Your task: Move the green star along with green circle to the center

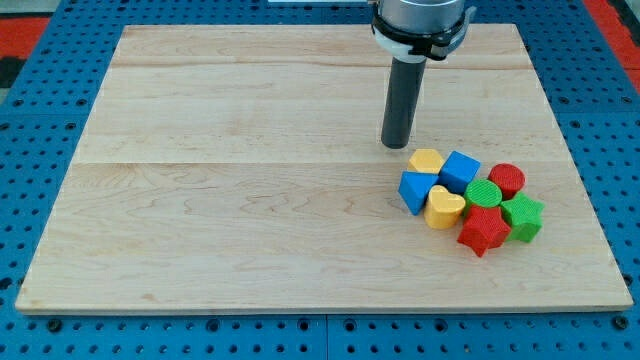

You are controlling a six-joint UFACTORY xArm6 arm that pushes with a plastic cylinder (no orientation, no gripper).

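Note:
The green star (pixel 523 216) lies at the right end of a tight cluster of blocks on the board's lower right. The green circle (pixel 484 193) sits just left of it, touching it. My tip (pixel 397 145) rests on the board just above and left of the cluster, a short gap from the yellow block (pixel 427 160) at the cluster's top left. The tip touches no block.
The cluster also holds a blue cube (pixel 460 170), a blue triangle (pixel 415 190), a yellow heart (pixel 444 207), a red circle (pixel 507 179) and a red star (pixel 484 230). The wooden board (pixel 250 150) lies on a blue pegboard table.

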